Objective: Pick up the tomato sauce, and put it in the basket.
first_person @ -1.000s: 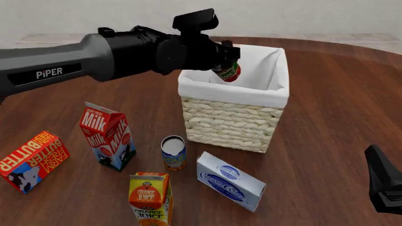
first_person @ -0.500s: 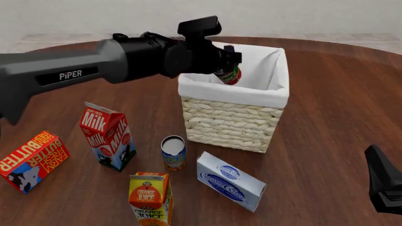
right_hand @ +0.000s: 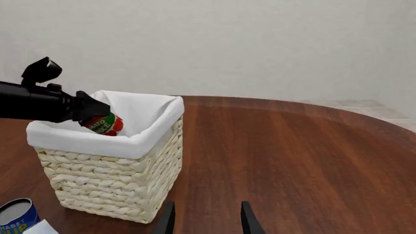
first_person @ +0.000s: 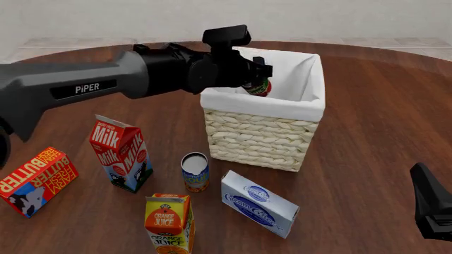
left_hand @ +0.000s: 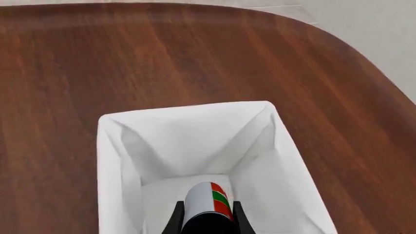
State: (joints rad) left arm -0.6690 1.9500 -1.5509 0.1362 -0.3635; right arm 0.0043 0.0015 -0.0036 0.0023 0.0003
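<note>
The tomato sauce (first_person: 260,86), its lettering too small to read, hangs upper centre, clamped in the left gripper (first_person: 254,74) just inside the basket (first_person: 263,135) rim. "PiPER" marks the arm. The right gripper (right_hand: 206,222), cut off low, stands apart.

The left gripper (left_hand: 206,225) sits at the frame's edge, its two dark fingers (left_hand: 177,222) clamped on either side of the can (left_hand: 208,205). The can shows a white side with red and green stripes and points down into the basket (left_hand: 117,161). Only the basket's white liner is seen, its folded corners running down to a pale floor. Round the basket lies the dark wooden counter (left_hand: 130,58), whose curved edge meets a light floor beyond.
</note>
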